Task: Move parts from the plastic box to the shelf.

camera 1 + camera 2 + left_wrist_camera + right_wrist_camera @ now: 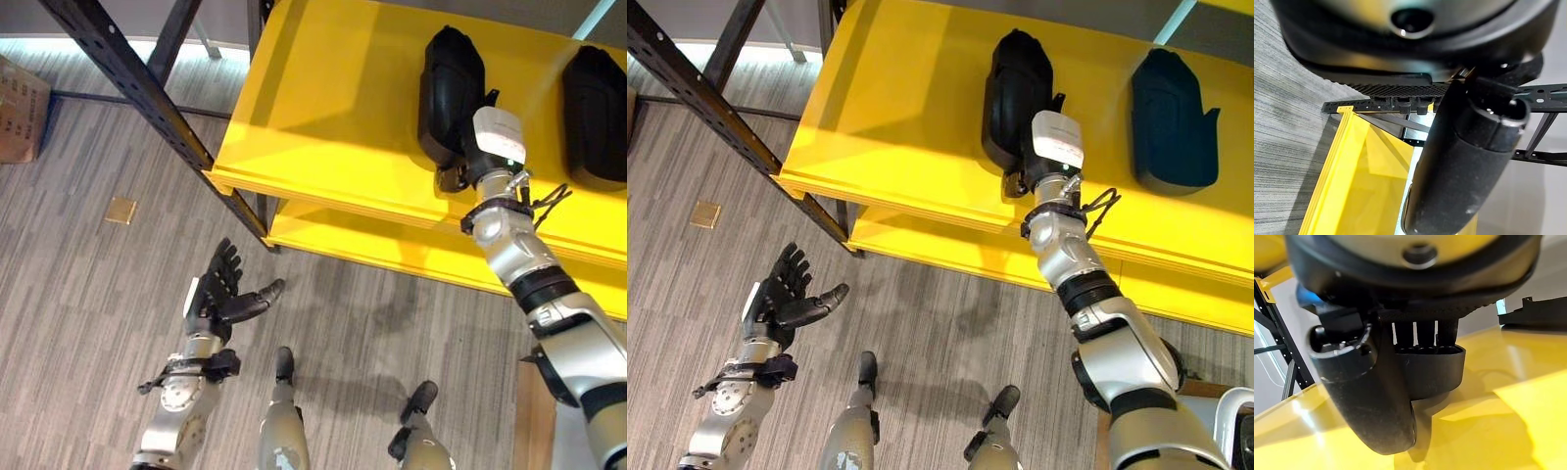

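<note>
Right hand (1043, 162) on black part (1017, 93) atop yellow shelf (892, 127); fingers closed on part. Second black part (1172, 117) alongside. Left hand (784, 294) spread, empty, over floor.

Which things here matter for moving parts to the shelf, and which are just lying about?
Belongs to the job:
- black part under the right hand
- second black part beside it
- yellow shelf

Lying about:
- cardboard box on the floor
- small tan square on the floor
</note>
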